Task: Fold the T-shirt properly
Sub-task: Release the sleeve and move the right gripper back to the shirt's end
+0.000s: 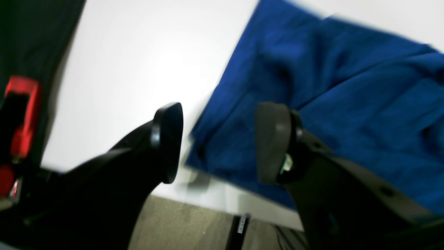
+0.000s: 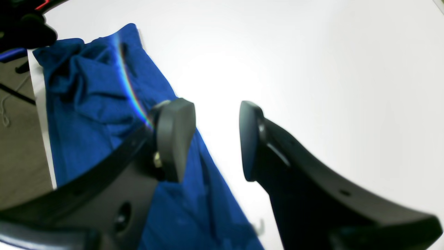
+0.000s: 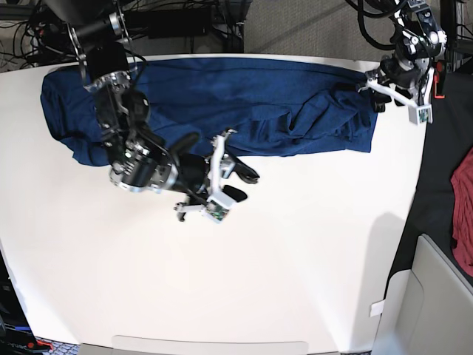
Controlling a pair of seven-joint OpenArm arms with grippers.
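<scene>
The blue T-shirt (image 3: 244, 96) lies stretched along the far edge of the white table (image 3: 295, 266), rumpled at its right end. My left gripper (image 3: 372, 92) is open and empty at the shirt's right end. In the left wrist view its jaws (image 1: 222, 142) straddle the shirt's corner (image 1: 329, 86) near the table edge. My right gripper (image 3: 238, 183) is open and empty just in front of the shirt's near hem. In the right wrist view (image 2: 213, 139) one finger (image 2: 175, 139) is over the blue fabric (image 2: 90, 114) and the other over bare table.
A red cloth (image 3: 463, 181) hangs off the table at the far right. A grey box (image 3: 432, 296) stands at the lower right. Cables and floor lie beyond the far edge. A blurred red-and-black object (image 1: 20, 114) shows at the left in the left wrist view.
</scene>
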